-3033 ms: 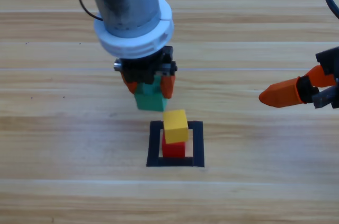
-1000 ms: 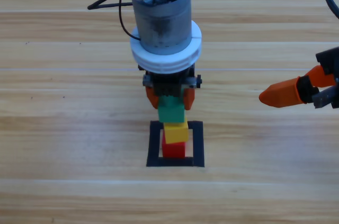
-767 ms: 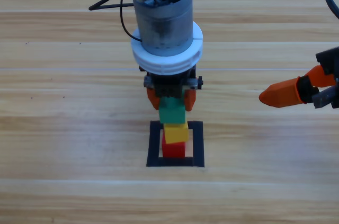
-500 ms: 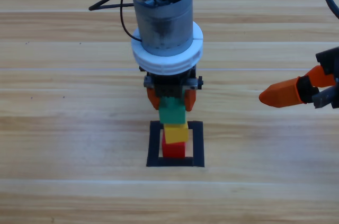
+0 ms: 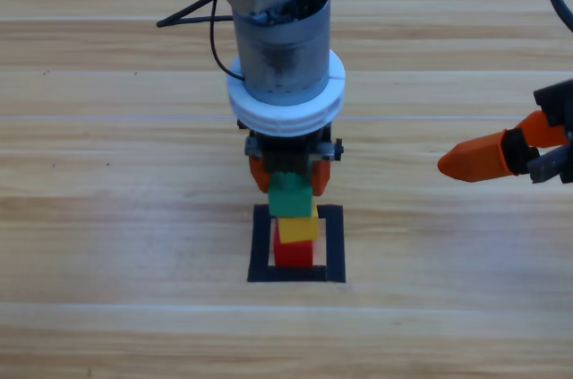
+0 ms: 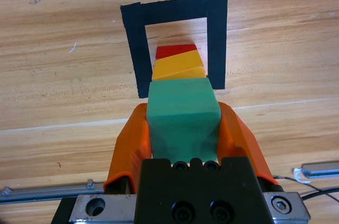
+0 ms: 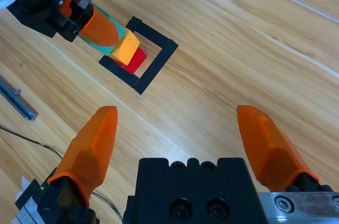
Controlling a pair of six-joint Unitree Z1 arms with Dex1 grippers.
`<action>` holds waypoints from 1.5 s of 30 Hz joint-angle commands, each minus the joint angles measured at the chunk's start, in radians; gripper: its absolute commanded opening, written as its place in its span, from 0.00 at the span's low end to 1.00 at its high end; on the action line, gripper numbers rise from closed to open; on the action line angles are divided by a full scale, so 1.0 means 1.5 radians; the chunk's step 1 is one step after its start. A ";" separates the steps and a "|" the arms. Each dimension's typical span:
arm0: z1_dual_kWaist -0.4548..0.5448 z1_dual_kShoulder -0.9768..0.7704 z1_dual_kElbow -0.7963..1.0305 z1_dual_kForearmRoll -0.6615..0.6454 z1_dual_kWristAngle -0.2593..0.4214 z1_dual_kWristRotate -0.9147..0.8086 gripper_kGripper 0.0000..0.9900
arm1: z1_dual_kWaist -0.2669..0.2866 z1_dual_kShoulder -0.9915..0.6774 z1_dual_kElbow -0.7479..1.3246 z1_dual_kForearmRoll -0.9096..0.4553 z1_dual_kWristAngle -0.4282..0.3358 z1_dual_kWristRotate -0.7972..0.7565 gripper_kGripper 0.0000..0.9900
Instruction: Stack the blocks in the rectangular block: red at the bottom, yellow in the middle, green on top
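The red cube (image 5: pixel 293 254) sits inside the black tape rectangle (image 5: pixel 257 249), and the yellow cube (image 5: pixel 297 229) rests on top of it. My left gripper (image 5: pixel 290 184) is shut on the green cube (image 5: pixel 291 196) and holds it directly over the yellow one; whether the two touch cannot be told. The left wrist view shows the green cube (image 6: pixel 183 113) between the orange jaws, with yellow (image 6: pixel 177 66), red (image 6: pixel 176 51) and the tape (image 6: pixel 217 38) beyond it. My right gripper (image 5: pixel 474 160) waits open at the right edge, away from the stack (image 7: pixel 126 47).
Bare wooden table surrounds the tape rectangle (image 7: pixel 159 60) on all sides. A black cable (image 5: pixel 192 13) trails from the left arm at the upper left. A thin metal rail (image 6: pixel 42 191) lies along the table behind the left gripper.
The left gripper brought the green cube from behind the tape to above the stack, and in the last half second lowered it closer onto the yellow cube. The right arm has not moved.
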 commanded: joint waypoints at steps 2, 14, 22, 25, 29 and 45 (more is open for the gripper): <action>-0.015 0.032 -0.002 0.007 0.009 -0.002 0.15 | -0.014 -0.014 0.014 0.006 0.000 0.003 1.00; -0.015 0.039 -0.006 0.007 0.011 -0.002 0.15 | -0.014 -0.006 0.011 0.006 -0.001 0.002 1.00; -0.015 0.043 -0.008 0.007 0.012 -0.002 0.15 | -0.014 -0.003 0.010 0.006 -0.012 0.000 1.00; -0.015 0.043 -0.008 0.007 0.013 -0.001 0.15 | -0.015 0.002 0.009 0.006 -0.012 0.000 1.00; -0.015 0.046 -0.008 0.007 0.013 -0.001 0.15 | -0.014 0.005 0.010 0.006 -0.014 -0.001 1.00; -0.015 -0.005 0.032 -0.007 0.014 0.000 0.82 | -0.014 0.006 0.009 0.006 -0.014 -0.001 1.00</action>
